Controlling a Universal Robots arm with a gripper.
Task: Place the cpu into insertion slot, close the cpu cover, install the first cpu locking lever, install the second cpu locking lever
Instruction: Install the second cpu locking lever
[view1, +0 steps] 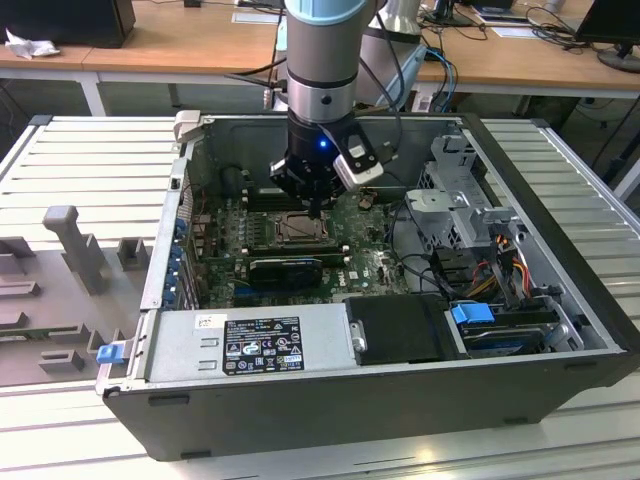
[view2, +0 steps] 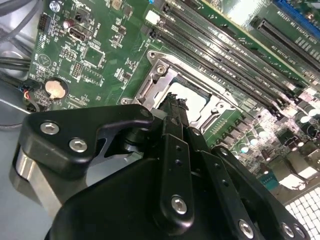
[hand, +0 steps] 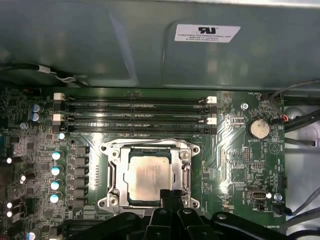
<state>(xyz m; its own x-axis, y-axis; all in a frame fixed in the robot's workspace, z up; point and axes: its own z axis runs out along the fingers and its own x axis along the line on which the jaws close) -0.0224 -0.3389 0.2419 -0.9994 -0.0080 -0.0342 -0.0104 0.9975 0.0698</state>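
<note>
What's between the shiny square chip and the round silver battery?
In the first wrist view, the socket's silver frame edges the cpu; then comes green board with small parts up to the coin battery.

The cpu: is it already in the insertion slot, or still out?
In. In the first wrist view the cpu lies flat inside the insertion slot, its silver rim around it.
</note>
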